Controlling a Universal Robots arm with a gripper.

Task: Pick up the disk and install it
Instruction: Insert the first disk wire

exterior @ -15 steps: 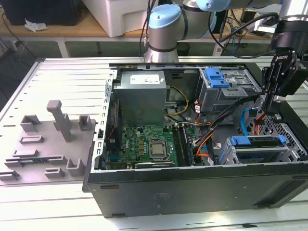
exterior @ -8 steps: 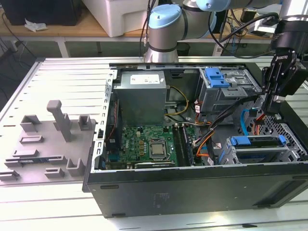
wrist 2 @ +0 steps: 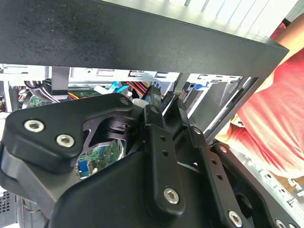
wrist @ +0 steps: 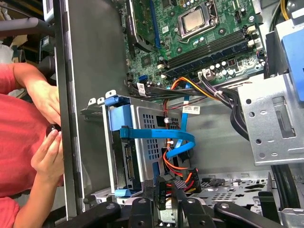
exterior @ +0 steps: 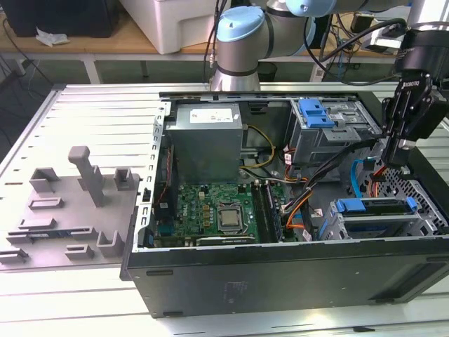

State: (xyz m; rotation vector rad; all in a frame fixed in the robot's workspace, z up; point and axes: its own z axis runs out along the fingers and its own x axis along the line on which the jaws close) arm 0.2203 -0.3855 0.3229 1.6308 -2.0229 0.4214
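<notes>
Your gripper point(exterior: 396, 156) is hovering in the upper part of the exterior view's right, over the right end of the open computer case point(exterior: 280, 281). It is mostly closed, with a small gap between its fingers. In the first wrist view the gripper point(wrist: 168, 191) is pointing into a knot of red cables point(wrist: 176, 167) and black connectors. Just beside those, the disk point(wrist: 127, 161) is sitting inside the silver drive cage point(wrist: 153, 142), its blue carrier bracket showing at both ends, while a flat blue cable point(wrist: 156, 135) is looping across the cage wall. In the exterior view the disk point(exterior: 349, 206) is lying in that cage at the lower right of the frame, below the gripper and apart from it. Further out, the motherboard point(exterior: 210, 207) is lying across the case's middle, with the grey power supply point(exterior: 207, 140) standing above it in the frame. A person's hands point(wrist: 47, 152), below a red sleeve, are showing just beside the case's outer wall.
</notes>
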